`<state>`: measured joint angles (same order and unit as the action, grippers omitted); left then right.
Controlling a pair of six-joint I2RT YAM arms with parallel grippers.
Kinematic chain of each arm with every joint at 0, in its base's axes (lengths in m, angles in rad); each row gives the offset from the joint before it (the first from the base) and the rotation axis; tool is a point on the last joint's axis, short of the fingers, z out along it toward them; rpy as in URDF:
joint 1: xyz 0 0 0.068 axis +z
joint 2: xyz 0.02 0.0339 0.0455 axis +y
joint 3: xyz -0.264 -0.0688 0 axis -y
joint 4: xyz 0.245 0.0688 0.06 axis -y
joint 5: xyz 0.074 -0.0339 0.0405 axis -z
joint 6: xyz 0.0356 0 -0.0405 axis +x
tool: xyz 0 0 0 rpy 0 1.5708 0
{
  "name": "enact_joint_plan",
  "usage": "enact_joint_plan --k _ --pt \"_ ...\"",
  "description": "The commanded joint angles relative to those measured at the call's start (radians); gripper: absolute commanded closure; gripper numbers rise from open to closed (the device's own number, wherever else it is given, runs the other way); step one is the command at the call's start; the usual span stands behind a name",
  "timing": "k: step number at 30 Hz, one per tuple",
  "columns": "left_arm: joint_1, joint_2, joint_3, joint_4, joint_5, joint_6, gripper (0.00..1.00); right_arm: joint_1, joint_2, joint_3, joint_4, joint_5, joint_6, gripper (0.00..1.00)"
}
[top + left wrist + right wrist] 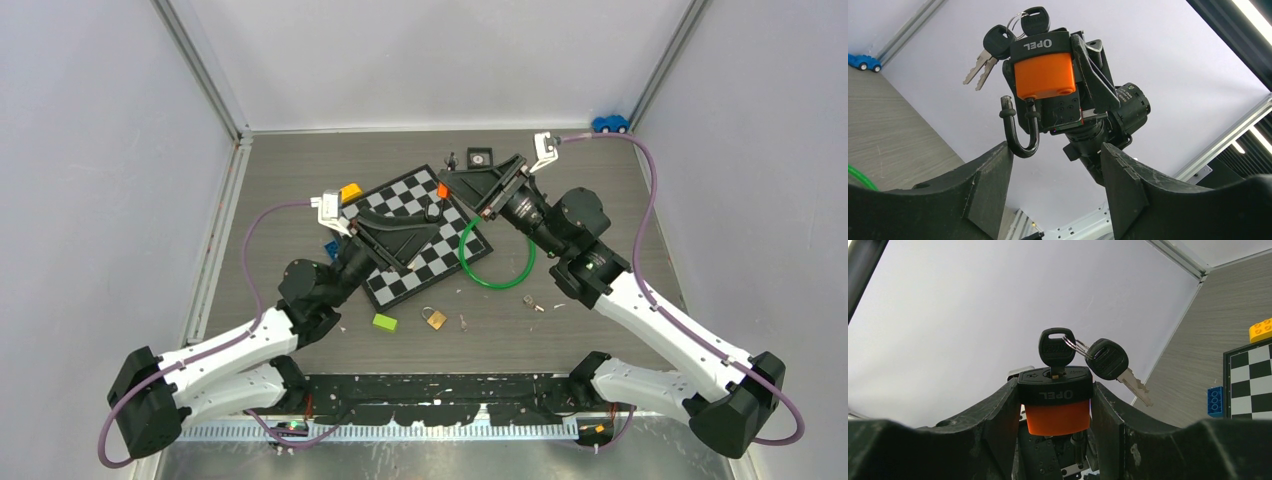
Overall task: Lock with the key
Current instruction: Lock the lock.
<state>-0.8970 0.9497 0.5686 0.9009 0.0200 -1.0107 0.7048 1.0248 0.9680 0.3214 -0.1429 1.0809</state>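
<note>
We are looking down on two robot arms meeting above a chessboard (400, 272) on a grey table (600, 190). The right gripper (1058, 407) is pinching an orange padlock (1057, 415) between its two fingers (998, 412), holding it in the air above the far corner of the board. The padlock's black cap is reading OPEL. A black-headed key (1056, 349) is sitting in the keyhole, and two spare keys (984, 52) are hanging from its ring. In the left wrist view we are seeing the shackle (1020, 132) standing open, one end free of the body. The left gripper (1055, 150) is pointing at the padlock with its fingers (995, 172) spread apart, gripping nothing. A green ring (497, 270) and a small brass padlock (435, 318) are lying on the table nearby.
</note>
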Motion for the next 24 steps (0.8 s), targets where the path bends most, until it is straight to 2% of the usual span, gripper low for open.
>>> enact_joint_plan --k 1,5,14,16,20,24 --pt "0.003 -0.023 0.034 0.047 0.007 -0.007 0.36 0.004 -0.04 0.006 0.067 0.017 0.015 0.99" --pt "0.003 -0.038 0.04 -0.006 -0.007 0.005 0.52 0.005 -0.043 0.015 0.035 0.029 0.016 1.0" --pt "0.003 -0.062 0.083 -0.174 -0.012 0.099 0.57 0.036 -0.043 0.06 -0.079 0.05 -0.033 1.0" --pt "0.003 -0.067 0.094 -0.223 -0.048 0.134 0.59 0.042 -0.043 0.061 -0.085 0.054 -0.034 1.0" --pt "0.003 -0.063 0.087 -0.249 -0.101 0.164 0.73 0.05 -0.042 0.063 -0.088 0.059 -0.026 1.0" --pt "0.003 -0.052 0.091 -0.253 -0.093 0.166 0.75 0.051 -0.047 0.059 -0.093 0.072 -0.027 1.0"
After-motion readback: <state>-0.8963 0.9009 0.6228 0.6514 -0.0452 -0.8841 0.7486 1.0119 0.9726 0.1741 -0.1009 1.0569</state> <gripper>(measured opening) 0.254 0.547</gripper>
